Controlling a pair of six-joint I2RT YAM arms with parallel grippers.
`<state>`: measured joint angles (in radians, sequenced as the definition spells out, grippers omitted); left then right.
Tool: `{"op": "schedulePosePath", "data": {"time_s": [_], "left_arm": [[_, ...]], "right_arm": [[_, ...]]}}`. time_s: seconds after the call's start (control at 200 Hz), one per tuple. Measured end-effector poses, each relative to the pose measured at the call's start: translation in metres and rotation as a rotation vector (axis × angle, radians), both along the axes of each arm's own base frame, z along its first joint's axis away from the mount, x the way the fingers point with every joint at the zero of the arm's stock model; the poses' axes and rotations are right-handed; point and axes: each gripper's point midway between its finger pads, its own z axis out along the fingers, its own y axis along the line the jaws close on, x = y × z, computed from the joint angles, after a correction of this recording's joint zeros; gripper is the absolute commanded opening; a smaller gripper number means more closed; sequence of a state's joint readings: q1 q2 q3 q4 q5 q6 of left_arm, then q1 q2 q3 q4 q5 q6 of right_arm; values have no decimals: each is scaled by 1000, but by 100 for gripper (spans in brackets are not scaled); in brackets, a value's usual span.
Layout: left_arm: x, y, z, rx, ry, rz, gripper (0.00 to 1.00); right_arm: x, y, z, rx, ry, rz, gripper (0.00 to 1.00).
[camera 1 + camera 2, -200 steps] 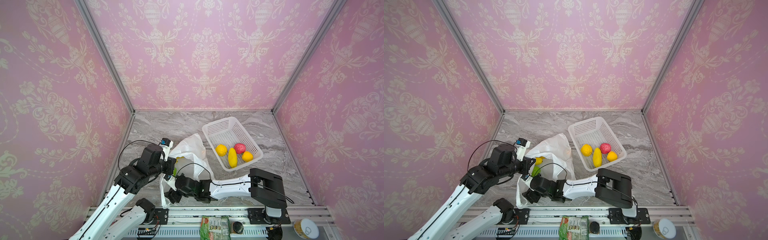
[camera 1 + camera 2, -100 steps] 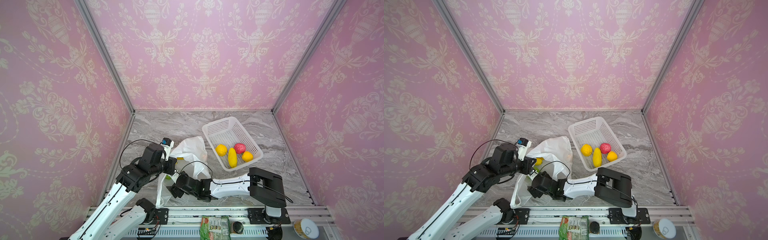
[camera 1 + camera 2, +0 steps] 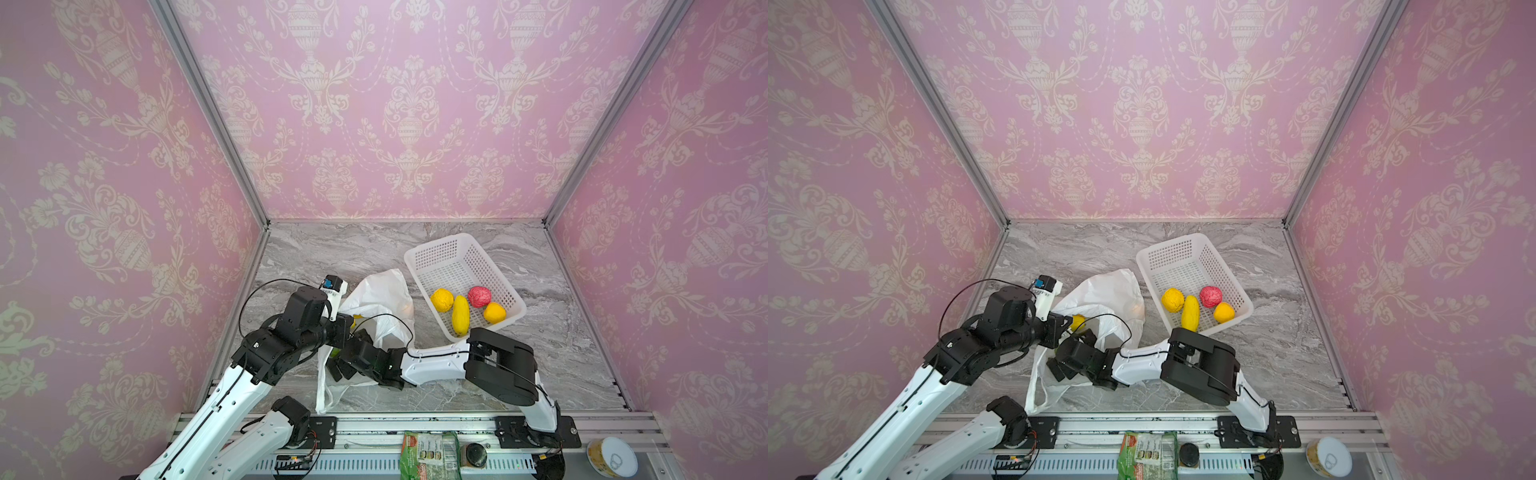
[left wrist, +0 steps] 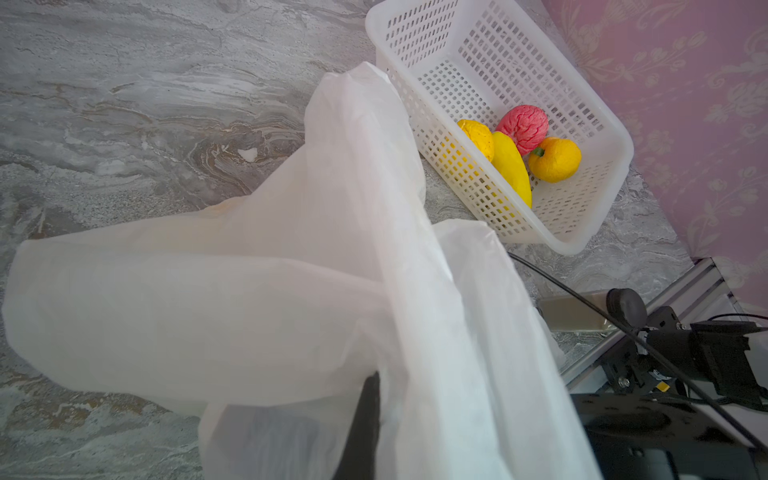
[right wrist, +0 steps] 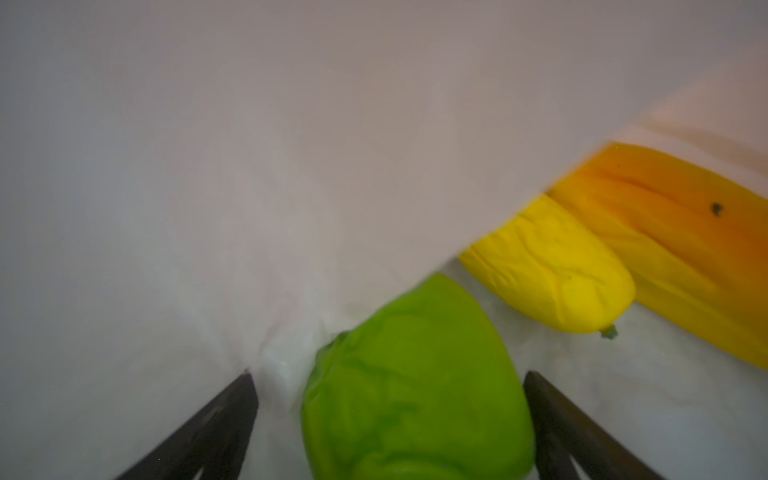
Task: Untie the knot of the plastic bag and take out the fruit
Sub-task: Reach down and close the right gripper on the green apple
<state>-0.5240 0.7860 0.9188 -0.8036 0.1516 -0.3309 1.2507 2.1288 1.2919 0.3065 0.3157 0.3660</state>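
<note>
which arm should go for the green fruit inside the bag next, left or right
Right. The right gripper is inside the plastic bag, jaws open on either side of the green fruit. The left gripper is shut on the bag's edge, holding it open.

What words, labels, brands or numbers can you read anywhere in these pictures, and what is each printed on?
None can be read.
Green packet at the front edge: it has a printed label, but the print is too small and blurred to read.
Tin can: it shows only a pull-tab lid, no text.
</note>
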Motion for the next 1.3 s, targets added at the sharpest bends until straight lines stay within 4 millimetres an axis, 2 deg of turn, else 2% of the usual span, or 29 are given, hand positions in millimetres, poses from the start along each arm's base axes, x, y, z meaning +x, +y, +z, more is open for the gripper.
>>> {"op": "schedulePosePath", "data": {"time_s": [0.06,0.16,0.305,0.435,0.595,0.695,0.971,1.081,1.151,1.301], "left_arm": [[0,0,0,0,0,0,0],[0,0,0,1,2,0,0],[0,0,0,1,2,0,0],[1,1,-1,1,3,4,0],[1,1,-2,4,8,6,0],[1,-3,1,-16,3,-11,0],[1,-1,-2,-9,15,-3,0],[1,-1,-3,-7,18,-3,0],[1,-1,-3,-6,20,-3,0],[1,-1,-2,-8,17,-3,0]], "right_arm": [[5,1,-7,-13,3,-13,98],[7,-1,-15,-38,6,-23,88],[7,-3,-14,-41,7,-24,76],[3,-15,-4,-36,1,-21,68],[-4,-42,19,8,-23,-28,59],[-9,-58,24,17,-26,-30,55],[-11,-67,42,97,-56,-37,54],[-10,-68,44,107,-62,-45,70],[-7,-69,45,111,-70,-60,69],[-2,-72,42,104,-80,-96,59]]}}
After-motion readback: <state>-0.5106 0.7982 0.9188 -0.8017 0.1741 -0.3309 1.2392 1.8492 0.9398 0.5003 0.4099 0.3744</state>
